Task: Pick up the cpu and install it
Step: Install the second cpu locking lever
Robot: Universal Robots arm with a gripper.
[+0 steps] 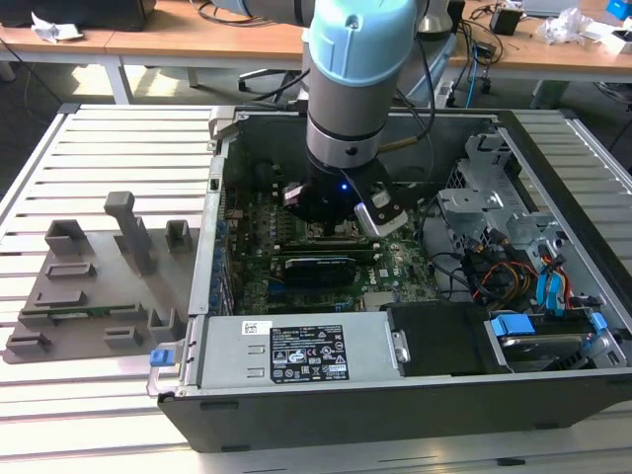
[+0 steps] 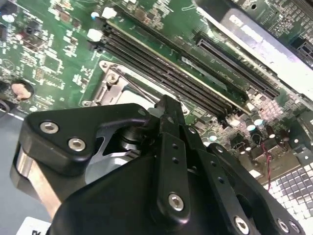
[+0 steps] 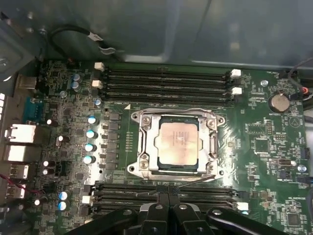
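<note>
The cpu (image 3: 177, 142), a small square chip with a pale metal top, lies flat inside the metal frame of the motherboard socket (image 3: 142, 147). My gripper (image 3: 168, 200) hangs just above the board beside the socket, over the memory slots. Its two black fingers (image 3: 157, 211) are pressed together with nothing between them. In the second wrist view the gripper (image 2: 168, 105) points down at the socket's frame (image 2: 113, 87), whose middle it hides. In the exterior view the arm's wrist (image 1: 341, 188) stands low inside the open computer case (image 1: 395, 415), over the middle of the board.
Memory slots (image 3: 166, 81) run along both sides of the socket. A long black expansion card (image 1: 318, 267) lies just in front of the wrist. The power supply (image 1: 296, 351), drive cage (image 1: 494, 202) and cables (image 1: 504, 272) crowd the case. A grey fixture tray (image 1: 99, 281) sits at the exterior view's left.
</note>
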